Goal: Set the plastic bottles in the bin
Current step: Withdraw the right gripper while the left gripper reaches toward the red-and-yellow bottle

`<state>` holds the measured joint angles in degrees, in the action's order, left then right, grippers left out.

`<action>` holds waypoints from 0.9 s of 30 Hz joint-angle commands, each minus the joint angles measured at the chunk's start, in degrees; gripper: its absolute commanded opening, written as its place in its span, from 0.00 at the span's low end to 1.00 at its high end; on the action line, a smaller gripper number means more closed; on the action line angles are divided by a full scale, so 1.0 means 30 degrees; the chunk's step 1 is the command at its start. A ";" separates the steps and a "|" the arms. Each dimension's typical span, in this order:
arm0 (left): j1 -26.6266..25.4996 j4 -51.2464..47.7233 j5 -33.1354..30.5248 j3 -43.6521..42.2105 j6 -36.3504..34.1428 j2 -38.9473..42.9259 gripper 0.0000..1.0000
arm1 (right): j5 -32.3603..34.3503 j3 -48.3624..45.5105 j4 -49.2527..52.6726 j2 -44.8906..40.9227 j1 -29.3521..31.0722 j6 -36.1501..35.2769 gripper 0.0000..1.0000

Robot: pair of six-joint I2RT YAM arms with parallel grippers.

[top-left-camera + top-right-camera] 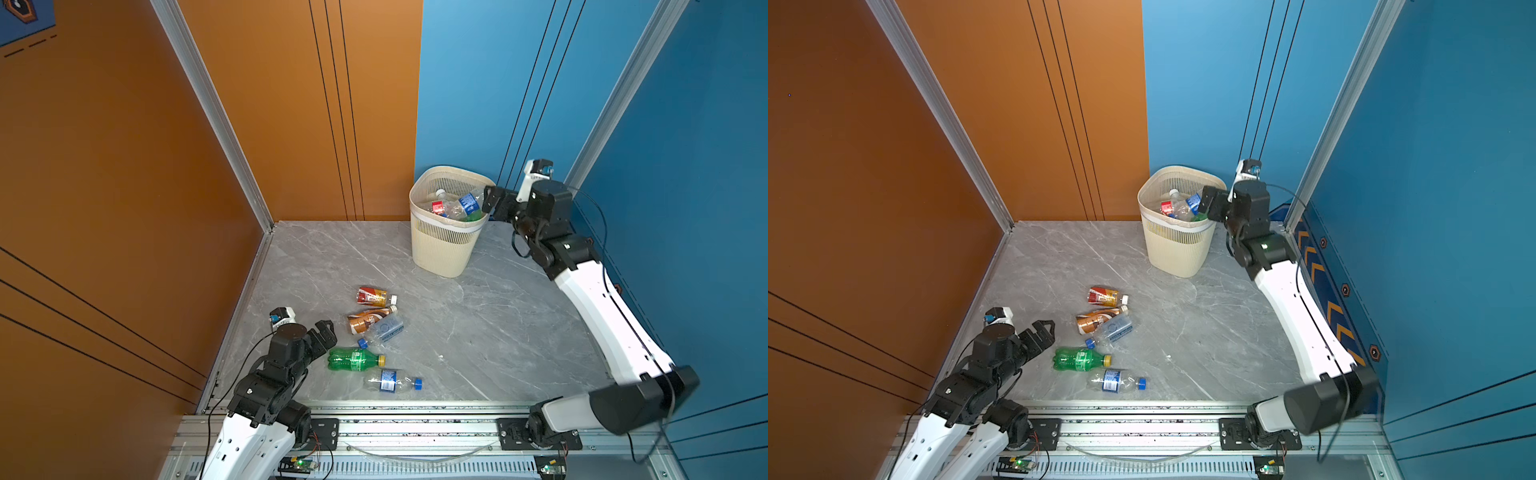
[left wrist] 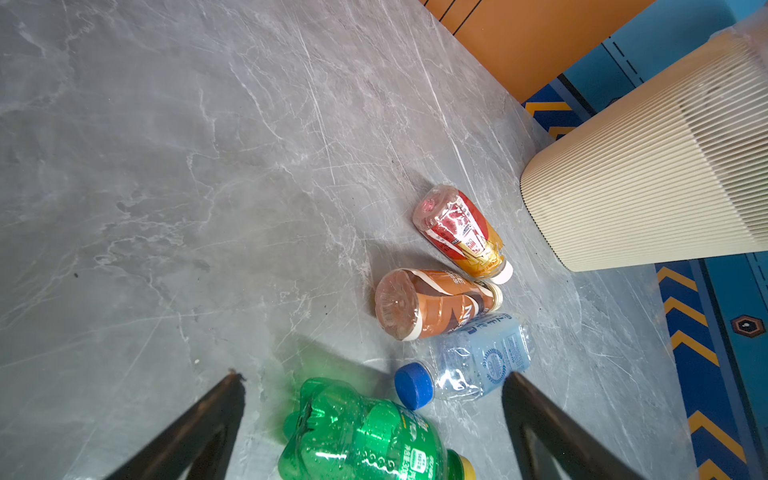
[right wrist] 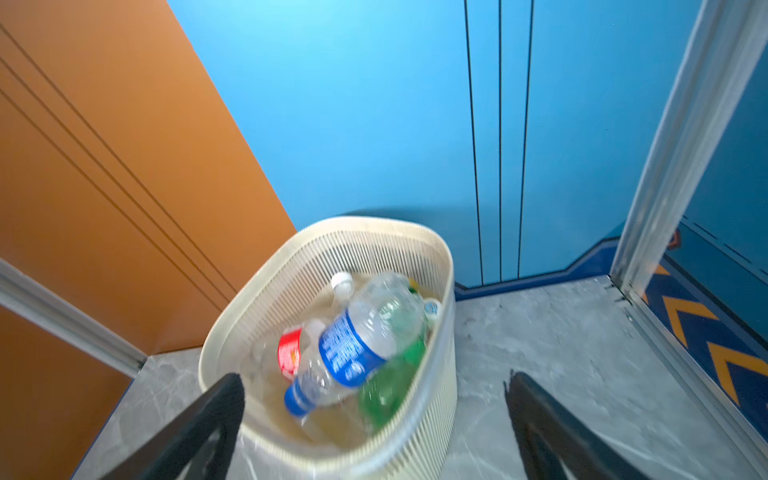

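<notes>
The cream bin (image 1: pixel 440 253) stands at the back with several plastic bottles inside. A clear blue-labelled bottle (image 3: pixel 357 345) lies blurred on top of that pile, under my open right gripper (image 3: pixel 375 375), which hovers at the bin's right rim (image 1: pixel 487 200). On the table lie a red-and-yellow bottle (image 1: pixel 372 296), a brown bottle (image 1: pixel 368 320), a clear pale-blue-labelled bottle (image 1: pixel 386 328), a green bottle (image 1: pixel 355 359) and a clear blue-capped bottle (image 1: pixel 390 380). My left gripper (image 1: pixel 328 334) is open and empty just left of the green bottle (image 2: pixel 365 436), with the fingers still well above the table.
Orange wall panels close the left and back, blue panels the right. A metal rail (image 1: pixel 415 428) with both arm bases runs along the table's front edge. Bare grey marble (image 1: pixel 498 332) stretches between the loose bottles and my right arm.
</notes>
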<state>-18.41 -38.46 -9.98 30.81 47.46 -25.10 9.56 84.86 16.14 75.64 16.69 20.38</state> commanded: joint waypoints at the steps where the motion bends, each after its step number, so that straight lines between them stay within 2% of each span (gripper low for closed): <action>1: 0.0132 -0.0190 0.0464 0.0126 0.0587 -0.0031 0.98 | 0.0530 -0.4937 -0.0726 -0.2650 0.0394 0.1519 1.00; 4: 0.0187 -0.0189 0.0722 0.0254 0.0891 -0.0119 0.98 | 0.1190 -0.8100 -0.0278 -0.4936 0.0378 0.2611 1.00; 7: 0.0191 -0.0238 0.1336 0.0309 0.1403 -0.0397 0.98 | 0.1498 -0.9567 0.0363 -0.5986 0.0238 0.2896 1.00; 12: 0.0108 -0.2319 0.2510 0.1036 0.3281 -0.1163 0.99 | 0.1380 -0.9669 0.1526 -0.5919 0.0121 0.2612 1.00; 19: -0.0781 -0.5482 0.3963 0.1570 0.5839 -0.1360 0.98 | 0.1464 -0.9959 0.0824 -0.5673 0.0095 0.2724 1.00; 24: -0.1687 -0.5693 0.4877 0.1089 0.7342 -0.1464 0.98 | 0.1350 -1.0412 0.0496 -0.5554 0.0077 0.2902 1.00; 27: -0.2262 -0.5615 0.4710 0.0745 0.8384 -0.1593 0.98 | 0.1379 -1.0624 0.0453 -0.5581 0.0065 0.2881 1.00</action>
<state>-23.92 -53.23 2.83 33.87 68.20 -29.45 12.32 54.15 18.41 58.74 17.23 28.25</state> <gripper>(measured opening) 0.981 0.995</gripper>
